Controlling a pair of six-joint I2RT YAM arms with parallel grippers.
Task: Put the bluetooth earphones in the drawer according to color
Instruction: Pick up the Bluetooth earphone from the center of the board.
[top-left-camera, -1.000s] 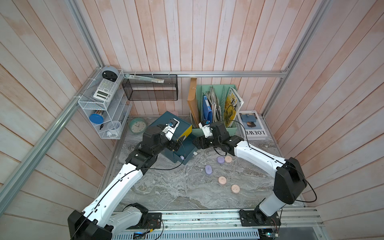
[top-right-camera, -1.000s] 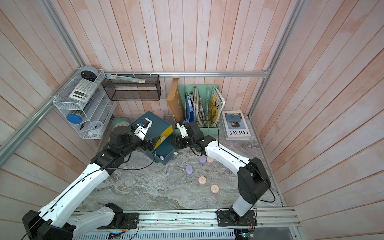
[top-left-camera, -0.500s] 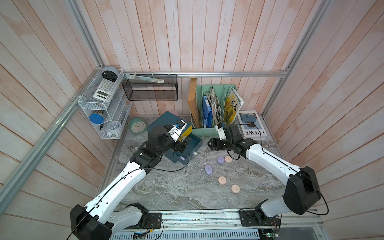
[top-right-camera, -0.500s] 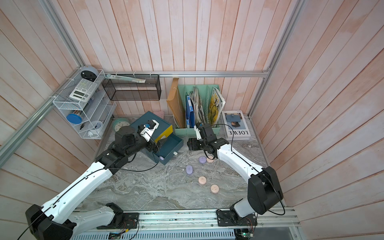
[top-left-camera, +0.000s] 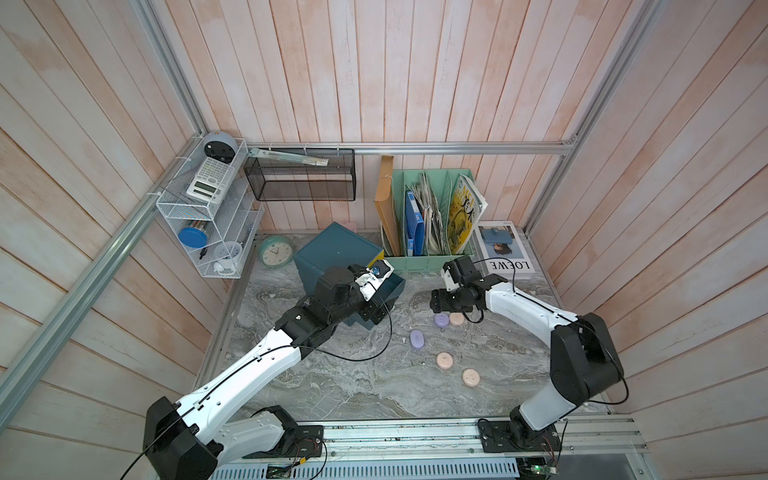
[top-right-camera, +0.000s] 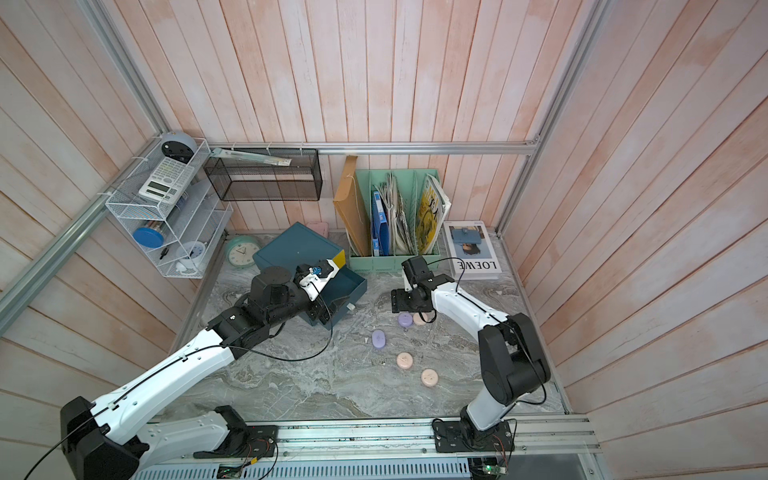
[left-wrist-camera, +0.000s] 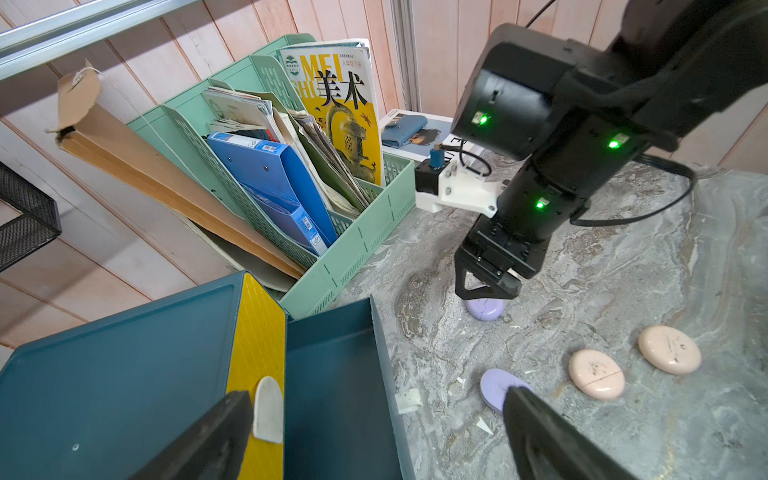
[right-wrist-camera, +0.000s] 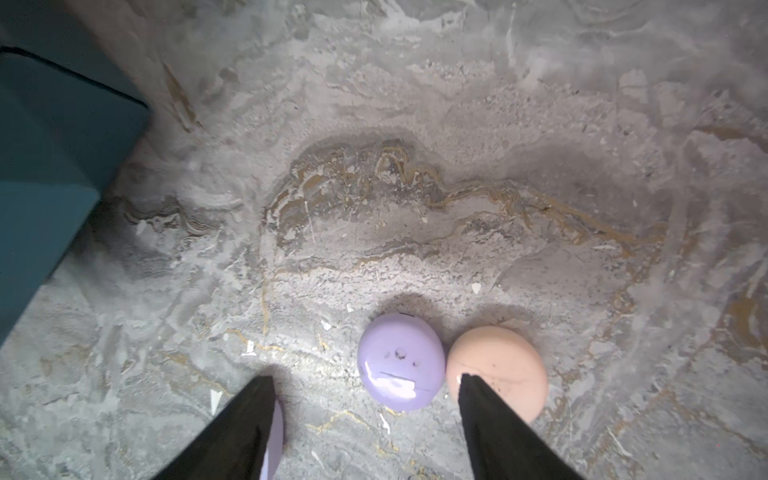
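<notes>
- Lilac is the colour to handle now: the right tool (left-wrist-camera: 487, 294) hangs with its fingers spread and nothing gripped, just above a lilac case (right-wrist-camera: 401, 361). That case lies on the counter (right-wrist-camera: 415, 166), touching a pink case (right-wrist-camera: 511, 365).
- One finger (right-wrist-camera: 498, 428) sits over the pink case. The right tool probably needs shifting sideways until the lilac case alone is centred, or closing may pinch or shove its pink neighbour.
- Being smooth and domed, the lilac case could squirt out, so a low grip across its widest part looks safest.
- The left tool (left-wrist-camera: 378, 397) stands wide apart and empty over the pulled-out teal drawer (left-wrist-camera: 332, 374) of the chest (top-left-camera: 332, 249). No case shows in the visible part of that drawer, and the left tool would do well to leave the drop path free.
- A second lilac case (top-left-camera: 417, 338) lies apart on the counter and can go in afterwards.
</notes>
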